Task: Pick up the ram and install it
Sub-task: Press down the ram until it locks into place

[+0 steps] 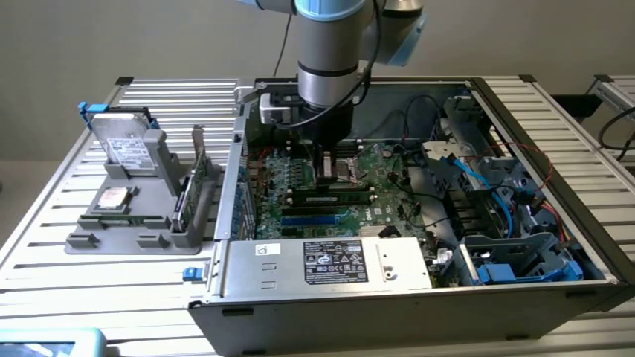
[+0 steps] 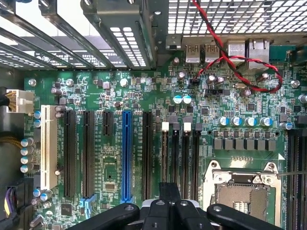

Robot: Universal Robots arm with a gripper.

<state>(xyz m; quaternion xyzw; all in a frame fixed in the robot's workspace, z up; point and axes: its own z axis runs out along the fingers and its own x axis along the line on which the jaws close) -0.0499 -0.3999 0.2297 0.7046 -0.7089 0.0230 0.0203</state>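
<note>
Remote view of the open PC case (image 1: 555, 126): my gripper (image 2: 170, 207) hangs over the motherboard (image 2: 120, 96) beside the CPU socket (image 2: 244, 191), its fingers (image 2: 158, 213) pressed together on nothing. What I take to be the ram (image 1: 129, 221), a thin green strip, stands in the gray holder (image 1: 119, 239) outside the case, on the exterior view's left, well apart from the gripper.

even bright light; soft shadows inside case (image 1: 555, 223); slight haze; no glare
</note>
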